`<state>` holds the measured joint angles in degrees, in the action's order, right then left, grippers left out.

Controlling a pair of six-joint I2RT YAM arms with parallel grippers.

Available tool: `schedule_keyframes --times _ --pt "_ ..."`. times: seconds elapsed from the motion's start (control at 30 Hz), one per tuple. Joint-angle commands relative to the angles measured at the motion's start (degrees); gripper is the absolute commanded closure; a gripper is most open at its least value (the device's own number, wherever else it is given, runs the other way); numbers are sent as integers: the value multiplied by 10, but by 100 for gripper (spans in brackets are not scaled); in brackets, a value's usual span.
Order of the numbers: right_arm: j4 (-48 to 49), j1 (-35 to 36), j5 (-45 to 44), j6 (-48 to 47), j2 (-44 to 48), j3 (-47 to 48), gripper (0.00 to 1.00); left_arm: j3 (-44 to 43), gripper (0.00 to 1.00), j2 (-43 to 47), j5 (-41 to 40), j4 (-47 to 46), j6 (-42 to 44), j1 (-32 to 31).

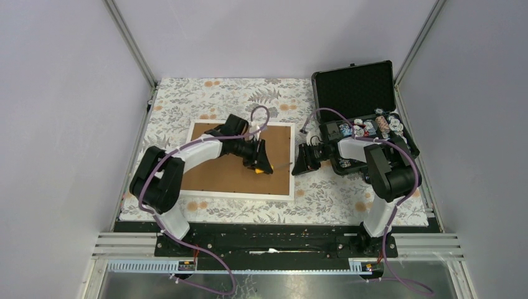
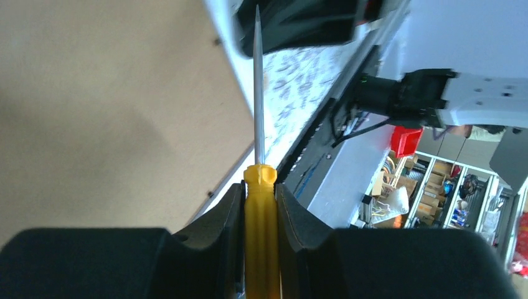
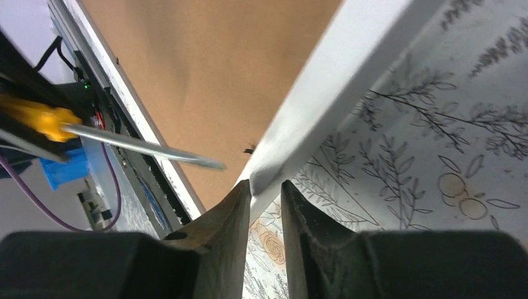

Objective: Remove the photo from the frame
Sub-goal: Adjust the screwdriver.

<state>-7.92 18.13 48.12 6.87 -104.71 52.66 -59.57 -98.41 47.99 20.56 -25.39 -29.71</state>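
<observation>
My left pincer (image 2: 260, 190) clenched on a yellow-handled screwdriver (image 2: 259, 99), the frame (image 3: 205, 68) brown back up beneath it, its white edge between the fingers of my right pincer (image 3: 266, 187), clamped or loose I cannot tell

1 frame (image 1: 240, 180); 1 screwdriver (image 2: 259, 177); 1 black case (image 1: 355, 87); 1 floral cloth (image 1: 324, 196).

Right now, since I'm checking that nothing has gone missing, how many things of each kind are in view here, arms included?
Picture frame: 1
Screwdriver: 1
Black case: 1 (its contents are too small to count)
Robot arms: 2, the left arm and the right arm
Total: 5
</observation>
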Motion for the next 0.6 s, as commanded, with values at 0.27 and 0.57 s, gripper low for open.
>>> schedule_keyframes --times 0.27,0.57 --pt "-92 21 -29 -276 211 33 30 -43 100 101 112 33 98 68" --pt "-185 125 -152 -470 268 96 18 -26 100 103 164 61 117 47"
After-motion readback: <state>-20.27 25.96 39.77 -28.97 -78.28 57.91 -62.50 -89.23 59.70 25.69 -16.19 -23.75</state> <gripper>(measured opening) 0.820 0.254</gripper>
